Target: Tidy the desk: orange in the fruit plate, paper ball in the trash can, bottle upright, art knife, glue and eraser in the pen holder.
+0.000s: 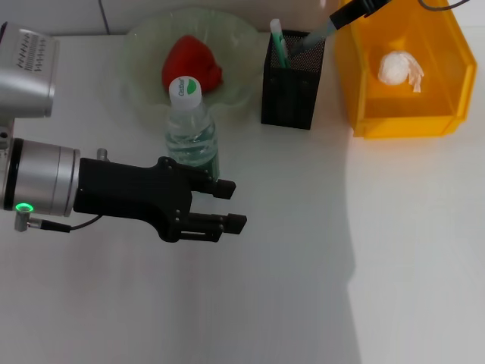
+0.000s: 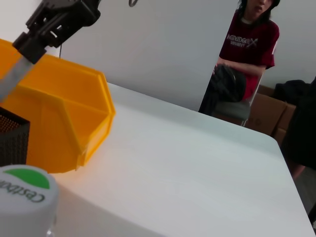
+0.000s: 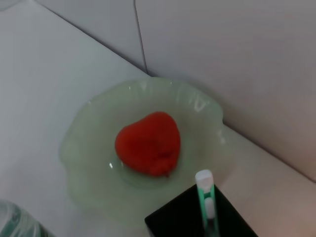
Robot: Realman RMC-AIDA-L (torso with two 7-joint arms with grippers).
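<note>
Orange (image 1: 191,67) in fruit plate (image 1: 239,45); bottle (image 1: 192,127) upright just in front. Art knife (image 1: 279,44) in pen holder (image 1: 292,82). Paper ball (image 1: 400,69) in trash can (image 1: 447,91). Left gripper (image 1: 234,205) open nr bottle; right gripper (image 1: 355,10) holds glue (image 1: 309,39) over holder.

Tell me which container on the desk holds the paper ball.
The yellow trash can at the desk's far right holds the white paper ball. The black mesh pen holder holds the green art knife; the green fruit plate holds the orange.

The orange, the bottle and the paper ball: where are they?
orange (image 1: 191,63): head view, middle of the fruit.
bottle (image 1: 185,89): head view, top of its cap.
paper ball (image 1: 398,69): head view, middle of the wad.
</note>
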